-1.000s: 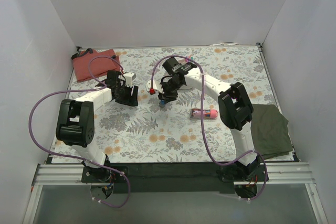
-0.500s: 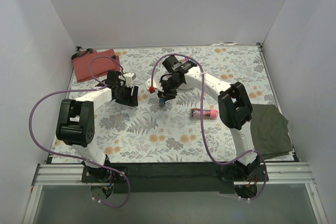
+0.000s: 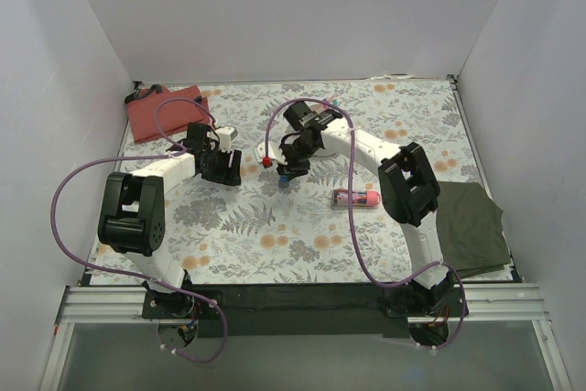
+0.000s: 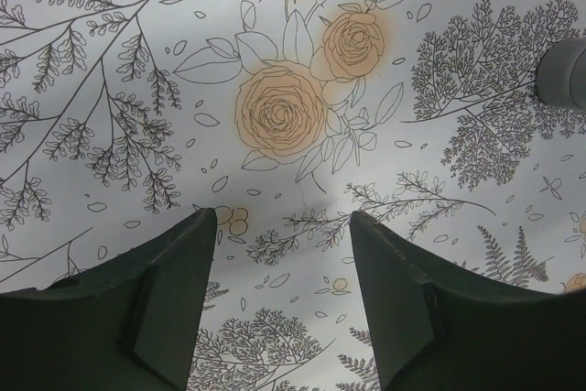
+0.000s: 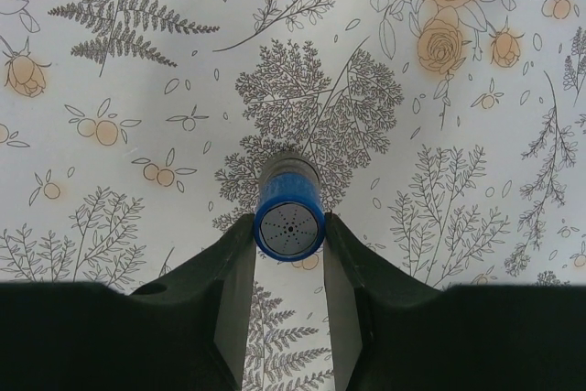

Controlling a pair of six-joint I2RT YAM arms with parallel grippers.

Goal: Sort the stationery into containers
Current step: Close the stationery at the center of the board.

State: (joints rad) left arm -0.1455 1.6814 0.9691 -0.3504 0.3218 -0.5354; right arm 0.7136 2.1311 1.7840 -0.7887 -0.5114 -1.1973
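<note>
R gripper (image 5: 289,222) clamped on blue cyl (image 5: 289,208), L gripper (image 4: 279,226) open & empty; squeeze steady, carry slow so round body doesn't slip out.

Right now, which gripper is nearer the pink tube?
Right. In the top view the right gripper, shut on a blue cylinder, sits just left of and beyond the pink tube; the left gripper, open and empty, lies much farther left.
</note>
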